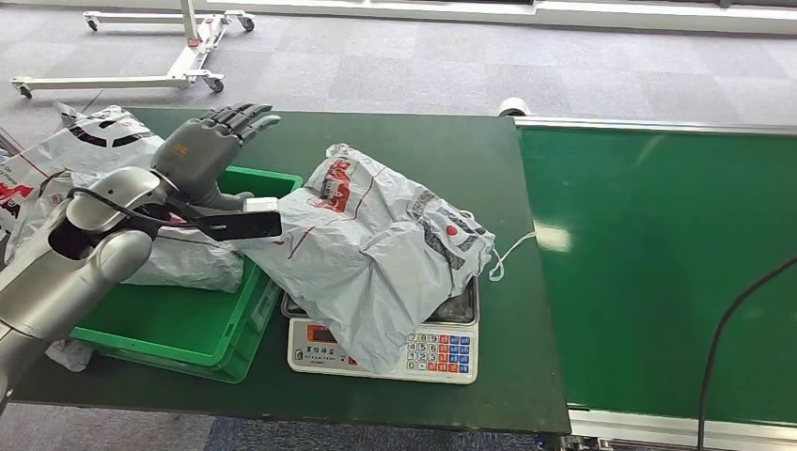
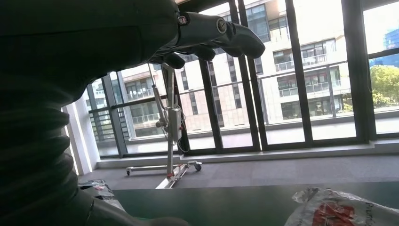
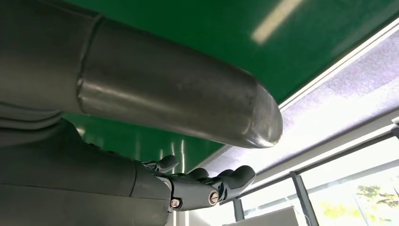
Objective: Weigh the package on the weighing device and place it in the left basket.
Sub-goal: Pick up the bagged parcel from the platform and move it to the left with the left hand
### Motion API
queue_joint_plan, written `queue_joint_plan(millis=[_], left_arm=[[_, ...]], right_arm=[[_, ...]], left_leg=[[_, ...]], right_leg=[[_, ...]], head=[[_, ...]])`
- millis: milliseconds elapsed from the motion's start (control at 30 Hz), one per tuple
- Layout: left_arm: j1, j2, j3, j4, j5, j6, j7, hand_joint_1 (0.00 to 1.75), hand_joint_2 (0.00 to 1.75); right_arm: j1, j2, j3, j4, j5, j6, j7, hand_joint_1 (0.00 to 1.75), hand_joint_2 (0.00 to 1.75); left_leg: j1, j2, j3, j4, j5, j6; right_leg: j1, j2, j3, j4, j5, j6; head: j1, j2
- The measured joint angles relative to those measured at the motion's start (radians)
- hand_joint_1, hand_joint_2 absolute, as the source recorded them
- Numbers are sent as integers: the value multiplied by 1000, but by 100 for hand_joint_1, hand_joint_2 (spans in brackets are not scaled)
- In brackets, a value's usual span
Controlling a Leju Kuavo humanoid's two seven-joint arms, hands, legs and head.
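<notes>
Grey and matte, the left hand (image 1: 209, 150) is raised in the upper left of the head view, above the far rim of the basket, its dark fingers (image 1: 242, 116) spread apart and holding nothing. A smooth silver forearm (image 1: 89, 249) runs down from it toward the lower left corner. In the left wrist view the same hand (image 2: 214, 35) shows as a dark silhouette against bright windows, fingers loosely extended. The right hand (image 3: 202, 186) appears in the right wrist view, fingers slightly curled and apart with nothing in them, beneath its own rounded thumb.

Just right of the left hand, the package (image 1: 376, 249) is a crumpled white plastic bag with red and dark print, soft and lumpy. It lies across the weighing device (image 1: 428, 349), a flat white scale with a steel pan and a coloured keypad, and its left end drapes over the edge of the basket (image 1: 164, 324), a rectangular green plastic crate. A second white bag (image 1: 179, 258) lies inside the basket, and another (image 1: 85, 141) rests behind it at the left edge.

Everything sits on a dark green table (image 1: 423, 150). A glossy green conveyor (image 1: 658, 263) with a metal rim fills the right side, crossed by a black cable (image 1: 742, 301). A white wheeled frame (image 1: 188, 56) stands on the grey carpet in the upper left.
</notes>
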Motion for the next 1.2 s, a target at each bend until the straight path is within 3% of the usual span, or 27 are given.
queue_joint_plan(millis=[433,833,1200], left_arm=[[-100,98,8,-95,122,-148,19,0,175],[-196,128,-84,-138,230,-274,57,0,175],[-198,122,-212,-127,266,-282,39,0,175]], right_arm=[[-31,61,34,24,12,-8,6,0,0],[-78,120,56,57,23,-3,19,0,0],[-114,174,82,90,24,-4,28,0,0]], left_leg=[[1,-1,-1,0,0,0],[1,-1,0,0,1,0],[1,-1,-1,0,1,0]], right_leg=[[0,-1,0,0,0,0],[0,-1,0,0,0,0],[0,-1,0,0,0,0]], head=[[0,0],[0,0],[0,0]])
